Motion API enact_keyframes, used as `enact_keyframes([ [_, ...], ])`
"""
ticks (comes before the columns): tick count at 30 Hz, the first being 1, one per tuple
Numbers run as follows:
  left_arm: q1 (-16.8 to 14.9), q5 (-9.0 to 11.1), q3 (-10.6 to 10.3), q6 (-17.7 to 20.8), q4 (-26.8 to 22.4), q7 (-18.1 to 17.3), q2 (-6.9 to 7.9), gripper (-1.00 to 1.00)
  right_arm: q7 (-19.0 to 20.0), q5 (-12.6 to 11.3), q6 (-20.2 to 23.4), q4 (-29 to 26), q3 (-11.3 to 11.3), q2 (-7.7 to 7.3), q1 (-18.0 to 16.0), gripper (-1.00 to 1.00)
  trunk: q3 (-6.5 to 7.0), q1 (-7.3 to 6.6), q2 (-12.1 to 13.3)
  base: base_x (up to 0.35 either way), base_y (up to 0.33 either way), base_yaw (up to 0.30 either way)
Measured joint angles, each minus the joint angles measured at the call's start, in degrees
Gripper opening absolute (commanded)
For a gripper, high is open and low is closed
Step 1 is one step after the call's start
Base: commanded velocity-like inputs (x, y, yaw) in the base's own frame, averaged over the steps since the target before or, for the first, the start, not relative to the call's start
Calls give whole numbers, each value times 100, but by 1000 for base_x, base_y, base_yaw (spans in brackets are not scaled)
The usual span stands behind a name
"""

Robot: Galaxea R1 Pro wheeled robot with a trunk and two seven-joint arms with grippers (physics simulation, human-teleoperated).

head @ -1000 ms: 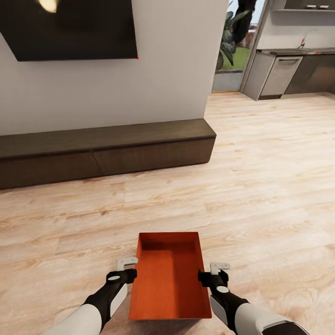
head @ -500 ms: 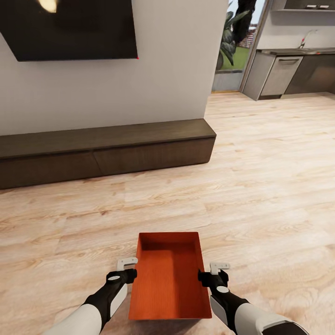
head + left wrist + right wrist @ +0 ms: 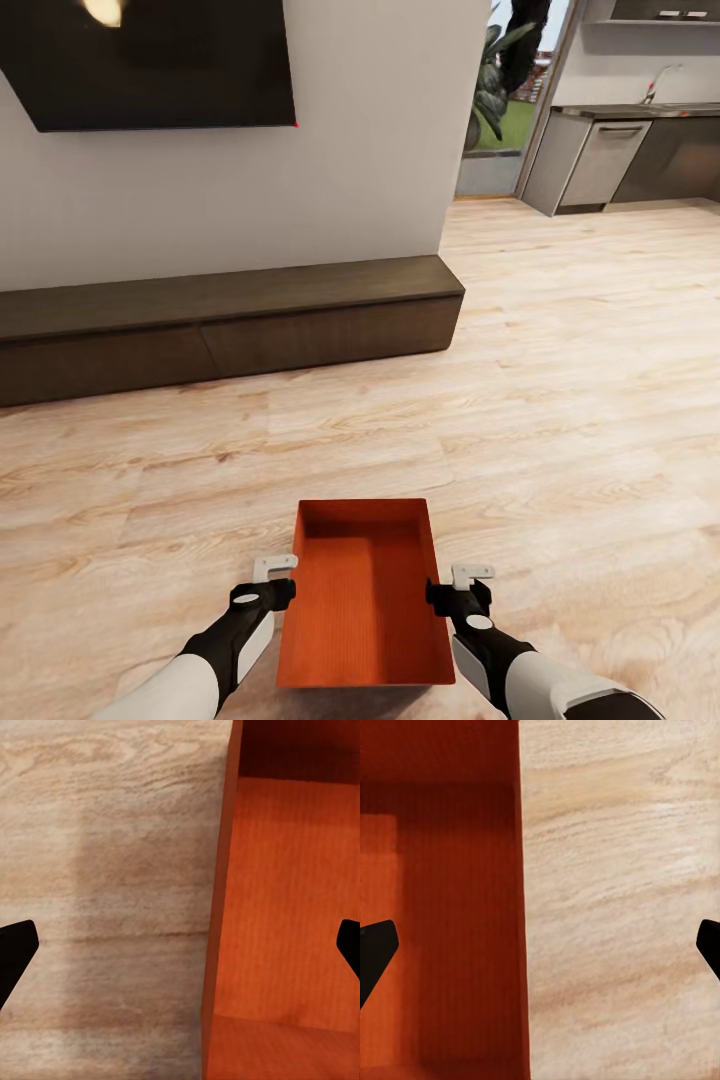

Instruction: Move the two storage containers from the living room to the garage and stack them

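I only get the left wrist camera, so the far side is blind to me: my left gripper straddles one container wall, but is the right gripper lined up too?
Observer: Yes. The right gripper straddles the opposite long wall of the storage container, with its jaws wide open.
Operator: What is ahead of the container?
Observer: A long dark low cabinet against a white wall, beyond a stretch of wood plank floor.
Operator: Anything off to the right?
Observer: The floor runs on to a kitchen counter at the far right.

Dark low cabinet (image 3: 230, 325) (wall-mounted screen (image 3: 150, 60) above)
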Motion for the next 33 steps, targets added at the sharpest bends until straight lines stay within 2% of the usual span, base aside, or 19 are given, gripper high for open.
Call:
enact_keyframes([
  [13,0,31,67,8,-11,49,-15,100,-12,0,2,0,0,-15,0,100,0,0,0,0,0,0],
  [33,0,24,61,8,-21,21,-23,100,20,-5,1,6,-1,-16,0,100,-358,439,-801,0,0,0],
])
